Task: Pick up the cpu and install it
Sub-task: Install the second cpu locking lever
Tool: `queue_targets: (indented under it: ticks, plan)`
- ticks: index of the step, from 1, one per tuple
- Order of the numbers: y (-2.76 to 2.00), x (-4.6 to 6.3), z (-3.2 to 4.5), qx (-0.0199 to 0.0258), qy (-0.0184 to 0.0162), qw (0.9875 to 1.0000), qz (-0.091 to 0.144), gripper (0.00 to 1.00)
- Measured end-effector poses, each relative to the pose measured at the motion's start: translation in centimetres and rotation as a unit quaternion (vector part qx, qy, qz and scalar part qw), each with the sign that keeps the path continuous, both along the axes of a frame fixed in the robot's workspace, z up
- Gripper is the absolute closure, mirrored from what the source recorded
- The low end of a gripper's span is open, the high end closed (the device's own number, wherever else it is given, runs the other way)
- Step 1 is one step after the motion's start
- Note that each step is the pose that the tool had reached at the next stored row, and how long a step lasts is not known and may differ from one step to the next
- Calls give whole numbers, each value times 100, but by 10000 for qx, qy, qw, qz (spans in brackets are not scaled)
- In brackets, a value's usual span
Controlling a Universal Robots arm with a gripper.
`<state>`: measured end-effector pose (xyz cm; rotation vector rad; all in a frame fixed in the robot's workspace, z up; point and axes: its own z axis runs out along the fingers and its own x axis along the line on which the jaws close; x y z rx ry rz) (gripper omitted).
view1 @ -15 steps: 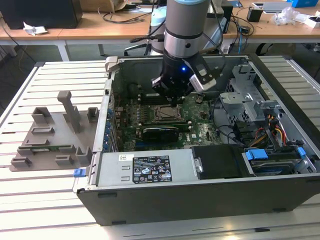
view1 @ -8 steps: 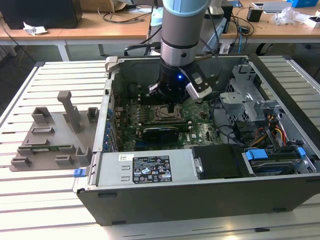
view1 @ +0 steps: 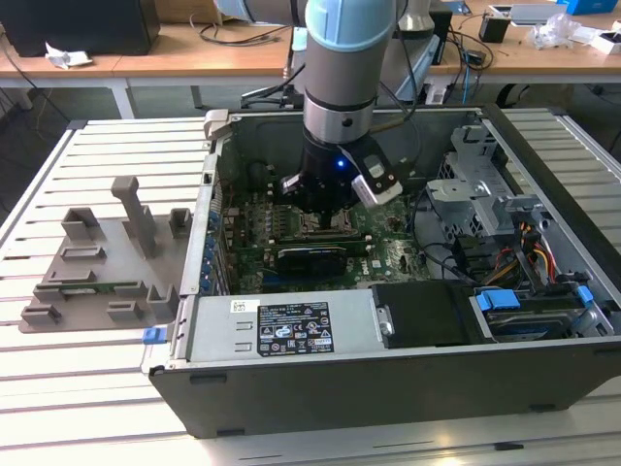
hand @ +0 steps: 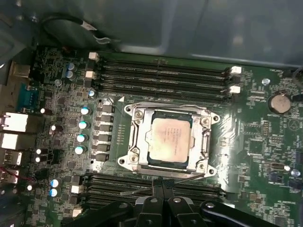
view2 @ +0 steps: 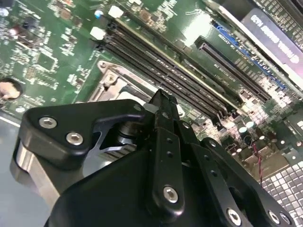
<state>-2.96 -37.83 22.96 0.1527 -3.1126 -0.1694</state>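
Note:
The cpu (hand: pixel 171 138), a silver-grey square chip, lies flat inside the metal-framed socket (hand: pixel 134 137) on the green motherboard (hand: pixel 255 137) in the first wrist view. My gripper (hand: pixel 162 187) hangs just beside the socket, over the memory slots, with its black fingers pressed together and nothing between them. In the second wrist view the same shut fingertips of the gripper (view2: pixel 161 97) point at the socket's edge (view2: pixel 111 80). The exterior view has the arm reaching straight down into the open computer case, the gripper (view1: pixel 323 218) close above the board.
The computer case (view1: pixel 291 388) lies open on a slatted white table. Drive cages and cables (view1: pixel 505 223) crowd the exterior view's right inside it. A grey slotted holder block (view1: pixel 107 262) sits on the table at the exterior view's left. Memory slots (hand: pixel 161 78) flank the socket.

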Motion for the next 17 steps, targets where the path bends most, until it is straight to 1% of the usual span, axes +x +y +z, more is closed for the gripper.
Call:
queue_targets:
  ticks: [3, 5, 7, 10, 12, 14, 17]
  plan:
    - [-26, -55, -76, 0, 0, 10000, 0, 89]
    - [-29, -103, -112, 9, 0, 10000, 3, 89]
    - [-29, -134, -127, 15, 0, 10000, 11, 89]
    - [-29, -191, -149, 50, -1, 10000, 45, 89]
    - [-29, -214, -159, 58, 0, 10000, 66, 89]
    - [-30, -274, -184, 67, 0, 9999, 110, 89]
    - [-29, -354, -201, 87, 0, 9998, 164, 89]
